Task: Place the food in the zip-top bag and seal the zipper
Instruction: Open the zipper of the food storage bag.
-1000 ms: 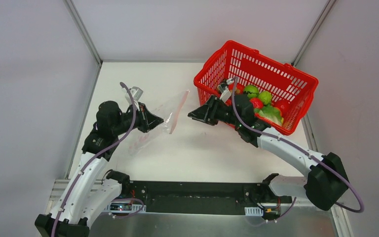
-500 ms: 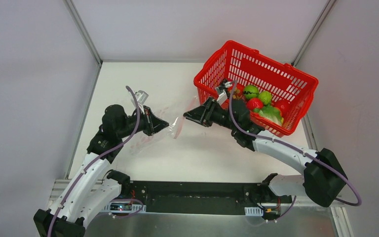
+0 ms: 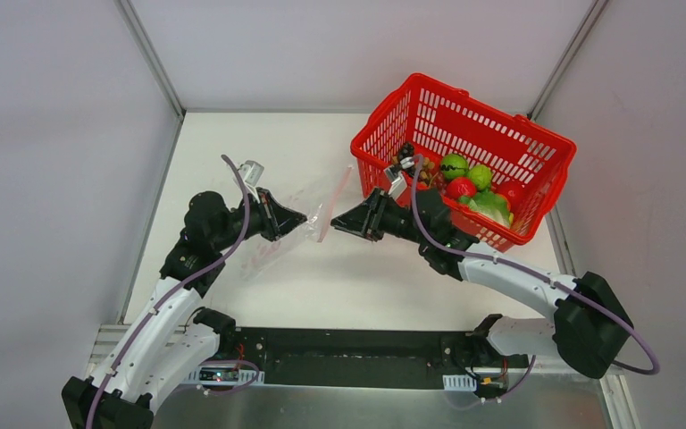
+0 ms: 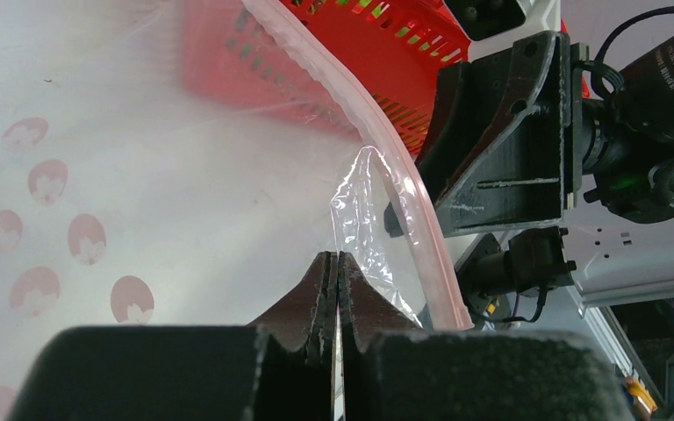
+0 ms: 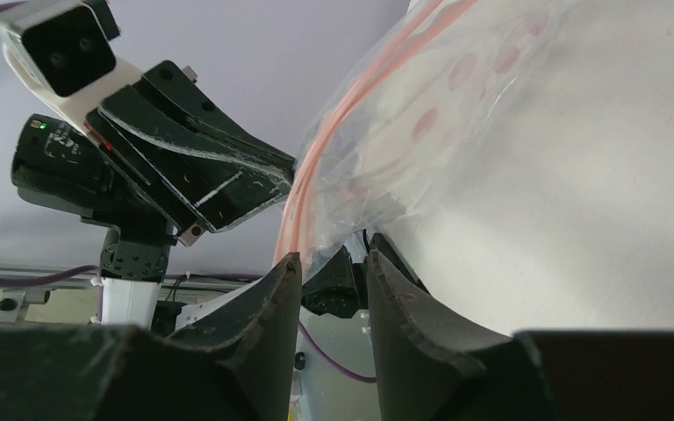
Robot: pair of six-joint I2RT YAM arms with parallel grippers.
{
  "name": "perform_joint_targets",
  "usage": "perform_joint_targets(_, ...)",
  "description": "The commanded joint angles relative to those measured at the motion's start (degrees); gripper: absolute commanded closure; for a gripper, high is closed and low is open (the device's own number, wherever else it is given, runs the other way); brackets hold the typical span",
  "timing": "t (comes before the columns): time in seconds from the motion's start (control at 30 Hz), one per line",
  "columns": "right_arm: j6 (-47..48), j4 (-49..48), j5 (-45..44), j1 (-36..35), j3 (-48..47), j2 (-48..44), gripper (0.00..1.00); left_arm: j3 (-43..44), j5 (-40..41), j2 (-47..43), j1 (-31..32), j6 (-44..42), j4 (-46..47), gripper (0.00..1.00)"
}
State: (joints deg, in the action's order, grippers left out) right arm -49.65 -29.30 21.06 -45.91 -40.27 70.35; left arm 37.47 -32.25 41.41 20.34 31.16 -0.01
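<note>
Top external view has the zip-top bag (image 3: 308, 198) between the two arms, its mouth end raised off the bench (image 3: 366, 277), left of the red basket (image 3: 464, 116) that holds the food (image 3: 466, 183). Left claw (image 3: 302, 221) is clamped on the clear film just behind the zipper (image 3: 333, 204); the left wrist view shows its jaws meeting with only plastic between. Right claw (image 3: 338, 221) faces it with a narrow gap, the pink strip running down to its tips in the right wrist view, nothing pinched as far as I can tell. The bag looks featherlight, limp and slick, so film alone would likely slip; the stiffer zipper lip opposite the left hold seems the place to grip, to spread the mouth
</note>
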Motion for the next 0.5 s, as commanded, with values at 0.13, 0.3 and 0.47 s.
perform_joint_targets(0.13,1.62,-3.22,1.02,-1.10,-4.11,1.70,0.65,-0.25,1.23,-0.35,0.93,1.01,2.98,1.00)
perform_joint_targets(0.3,1.67,-2.41,0.53,-1.49,-2.86,0.53,0.65,-0.63,2.80,-0.80,1.03,0.23,1.78,1.00)
perform_joint_targets(0.47,2.18,-1.94,-2.49,-1.75,-0.65,-2.74,0.63,-1.24,4.08,-0.72,1.02,0.22,2.18,1.00)
